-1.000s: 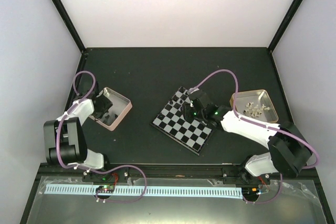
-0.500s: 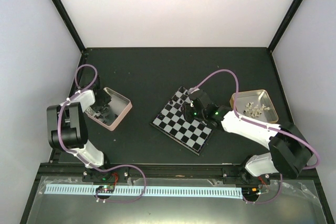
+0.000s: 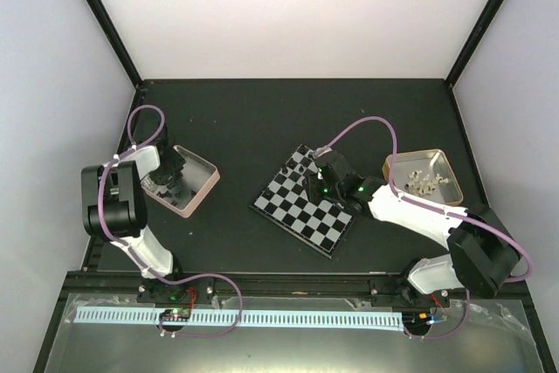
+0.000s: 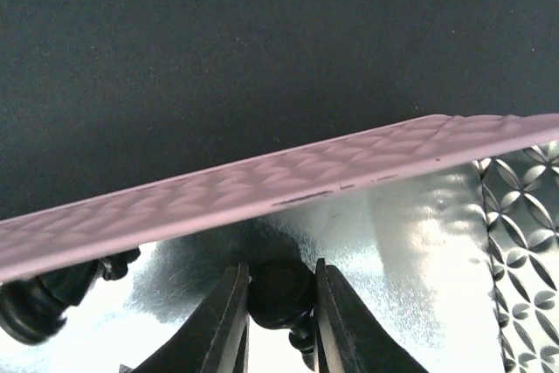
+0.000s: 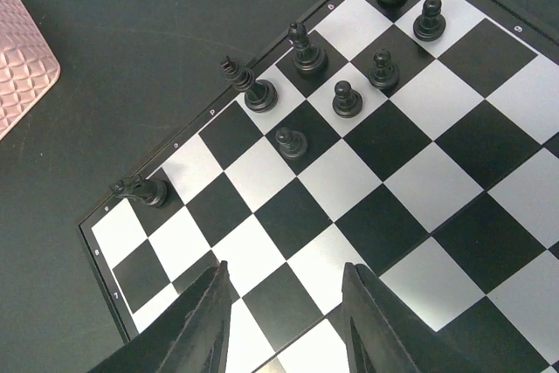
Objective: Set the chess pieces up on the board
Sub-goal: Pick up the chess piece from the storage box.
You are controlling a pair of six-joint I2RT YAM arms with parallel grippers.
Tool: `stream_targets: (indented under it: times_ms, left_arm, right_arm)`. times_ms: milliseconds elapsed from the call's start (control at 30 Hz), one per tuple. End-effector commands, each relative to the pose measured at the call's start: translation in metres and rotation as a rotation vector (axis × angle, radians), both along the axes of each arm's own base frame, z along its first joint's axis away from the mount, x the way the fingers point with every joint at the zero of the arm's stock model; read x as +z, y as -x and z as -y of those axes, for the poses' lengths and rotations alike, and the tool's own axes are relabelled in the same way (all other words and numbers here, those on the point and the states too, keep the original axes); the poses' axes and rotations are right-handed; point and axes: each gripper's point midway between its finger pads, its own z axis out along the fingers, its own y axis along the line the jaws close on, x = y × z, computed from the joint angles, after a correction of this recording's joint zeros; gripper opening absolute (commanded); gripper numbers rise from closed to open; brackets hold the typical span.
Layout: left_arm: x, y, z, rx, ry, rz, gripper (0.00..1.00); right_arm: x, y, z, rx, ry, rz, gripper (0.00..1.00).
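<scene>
The board (image 3: 306,203) lies at the table's middle, and it fills the right wrist view (image 5: 410,181). Several black chess pieces (image 5: 347,99) stand along its far left corner, one (image 5: 140,188) next to the corner square. My right gripper (image 5: 284,281) is open and empty just above the board (image 3: 325,183). My left gripper (image 4: 281,286) is inside the pink tin (image 3: 183,181), shut on a black chess piece (image 4: 279,290). More black pieces (image 4: 39,299) lie in that tin. Pale pieces (image 3: 425,181) lie in the gold tin (image 3: 397,163) at right.
The pink tin's wall (image 4: 262,189) crosses the left wrist view close in front of the fingers. The same tin's corner shows at the left edge of the right wrist view (image 5: 22,58). Dark table (image 3: 262,120) surrounds the board, with black frame posts at the back corners.
The left arm has shifted slightly towards the back, its gripper staying in the pink tin. The right gripper has barely moved over the board.
</scene>
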Motion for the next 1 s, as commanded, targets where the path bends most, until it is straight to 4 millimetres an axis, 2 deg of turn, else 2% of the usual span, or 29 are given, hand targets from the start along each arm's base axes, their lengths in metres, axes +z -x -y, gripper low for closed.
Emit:
stream_targets:
  times_ms: [0, 200, 333, 533, 667, 800, 967]
  left_arm:
    - [0.003, -0.008, -0.006, -0.007, -0.020, 0.012, 0.14]
    - [0.022, -0.009, -0.002, -0.014, -0.007, 0.073, 0.12]
    - [0.043, -0.008, 0.019, -0.047, 0.091, 0.159, 0.12]
    - [0.088, -0.005, 0.087, -0.159, 0.436, 0.332, 0.12]
    - [0.114, 0.002, 0.125, -0.205, 0.602, 0.401, 0.12]
    - [0.139, 0.015, 0.164, -0.243, 0.767, 0.451, 0.12]
    - [0.162, 0.033, 0.210, -0.272, 0.929, 0.457, 0.13]
  right_arm:
    - [0.008, -0.001, 0.001, -0.013, -0.014, 0.019, 0.36]
    - [0.015, 0.001, -0.003, 0.008, -0.044, 0.026, 0.36]
    - [0.026, 0.007, -0.019, 0.083, -0.121, 0.038, 0.39]
    - [0.055, 0.016, -0.049, 0.200, -0.288, 0.039, 0.41]
    - [0.075, 0.020, -0.067, 0.255, -0.394, 0.031, 0.51]
    - [0.094, 0.022, -0.079, 0.287, -0.486, 0.025, 0.58]
    - [0.112, 0.019, -0.094, 0.301, -0.558, 0.002, 0.59]
